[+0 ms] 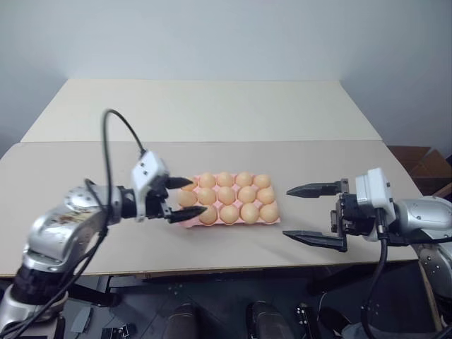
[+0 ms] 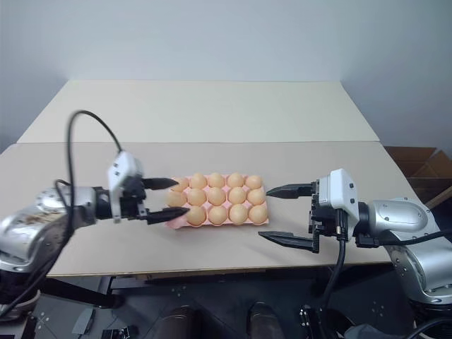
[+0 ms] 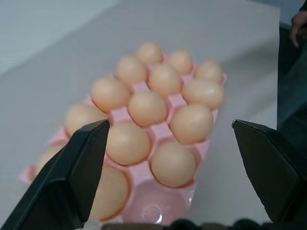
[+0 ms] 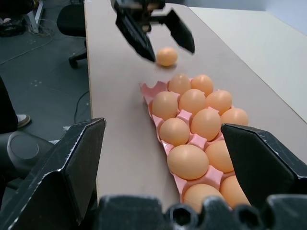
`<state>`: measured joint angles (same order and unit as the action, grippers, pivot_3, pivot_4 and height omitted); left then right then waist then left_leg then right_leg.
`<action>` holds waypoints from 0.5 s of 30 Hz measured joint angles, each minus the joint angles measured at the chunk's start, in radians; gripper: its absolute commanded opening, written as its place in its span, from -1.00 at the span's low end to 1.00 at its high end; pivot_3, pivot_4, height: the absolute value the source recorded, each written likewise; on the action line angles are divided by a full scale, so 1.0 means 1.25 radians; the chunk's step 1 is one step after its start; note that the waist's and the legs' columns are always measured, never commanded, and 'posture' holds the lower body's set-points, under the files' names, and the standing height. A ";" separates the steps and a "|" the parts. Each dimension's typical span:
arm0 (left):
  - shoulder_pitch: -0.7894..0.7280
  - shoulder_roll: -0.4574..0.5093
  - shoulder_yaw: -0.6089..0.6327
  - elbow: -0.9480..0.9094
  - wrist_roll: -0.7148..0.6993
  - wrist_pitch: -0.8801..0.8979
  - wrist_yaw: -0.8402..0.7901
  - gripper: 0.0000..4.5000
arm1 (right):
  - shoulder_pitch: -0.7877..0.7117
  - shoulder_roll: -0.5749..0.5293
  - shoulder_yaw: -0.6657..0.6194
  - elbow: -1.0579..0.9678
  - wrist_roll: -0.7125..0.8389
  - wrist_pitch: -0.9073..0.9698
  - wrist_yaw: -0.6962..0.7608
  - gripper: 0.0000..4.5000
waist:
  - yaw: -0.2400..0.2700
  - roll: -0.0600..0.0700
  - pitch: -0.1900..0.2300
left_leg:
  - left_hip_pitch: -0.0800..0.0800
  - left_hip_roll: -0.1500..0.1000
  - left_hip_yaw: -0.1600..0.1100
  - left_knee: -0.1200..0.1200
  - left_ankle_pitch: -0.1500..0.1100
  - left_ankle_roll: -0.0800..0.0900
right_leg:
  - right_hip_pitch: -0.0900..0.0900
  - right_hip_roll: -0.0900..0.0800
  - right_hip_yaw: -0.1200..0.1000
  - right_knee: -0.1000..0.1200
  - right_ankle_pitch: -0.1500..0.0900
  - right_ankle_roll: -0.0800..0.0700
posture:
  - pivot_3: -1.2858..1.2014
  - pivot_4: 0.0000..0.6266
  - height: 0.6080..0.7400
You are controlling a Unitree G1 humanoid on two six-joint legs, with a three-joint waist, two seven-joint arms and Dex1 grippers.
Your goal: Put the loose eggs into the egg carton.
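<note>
The pale pink egg carton (image 4: 149, 92) lies in the middle of the near table, almost full of tan-orange eggs (image 1: 226, 195). One cup (image 3: 153, 207) at its front left corner is bare. My left gripper (image 1: 198, 196) hovers over the carton's left end, its fingers spread wide and gripping nothing. In the right wrist view one loose egg (image 4: 167, 56) sits between those fingertips, free of both; I cannot tell whether it is resting or falling. My right gripper (image 1: 287, 213) is open and holds nothing, just off the carton's right end.
A second table (image 1: 205, 106) adjoins the far edge of this one. A cardboard box (image 1: 424, 164) stands beyond the right edge. An office chair (image 4: 72, 19) is on the floor past the left end. A person's hand (image 3: 300, 21) shows beyond the table.
</note>
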<state>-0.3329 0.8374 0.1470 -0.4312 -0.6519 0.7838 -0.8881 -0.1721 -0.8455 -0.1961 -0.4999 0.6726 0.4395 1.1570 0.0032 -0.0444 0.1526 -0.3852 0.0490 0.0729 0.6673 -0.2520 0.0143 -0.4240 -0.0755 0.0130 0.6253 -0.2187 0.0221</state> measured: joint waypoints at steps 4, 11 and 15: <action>0.084 0.029 0.130 -0.013 -0.038 -0.002 -0.022 0.98 | -0.004 0.000 0.002 0.005 0.001 -0.006 0.019 1.00 | -0.002 0.000 0.000 | 0.000 0.000 0.000 0.000 0.000 0.000 | 0.000 0.000 0.000 0.000 0.000 0.000 | 0.03 -0.52 1.00; 0.351 0.048 0.363 0.016 -0.022 -0.108 -0.128 0.98 | -0.034 0.003 0.027 0.050 -0.002 -0.026 0.054 1.00 | -0.007 0.000 0.000 | 0.001 0.001 0.002 0.000 0.000 0.000 | 0.000 -0.001 0.000 0.000 -0.002 -0.004 | 0.03 -0.52 1.00; 0.435 0.029 0.437 0.023 -0.020 -0.139 -0.160 0.98 | -0.052 0.011 0.042 0.069 -0.003 -0.034 0.059 1.00 | 0.001 0.000 0.000 | 0.001 0.001 0.002 0.000 0.000 0.000 | 0.000 -0.001 0.000 0.000 -0.003 -0.006 | 0.03 -0.52 1.00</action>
<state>0.2109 0.8742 0.6927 -0.4022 -0.6774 0.6100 -1.0876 -0.2373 -0.8317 -0.1437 -0.4139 0.6691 0.3970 1.2304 0.0048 -0.0439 0.1529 -0.3837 0.0498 0.0754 0.6675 -0.2519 0.0139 -0.4239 -0.0769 0.0126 0.6256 -0.2228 0.0147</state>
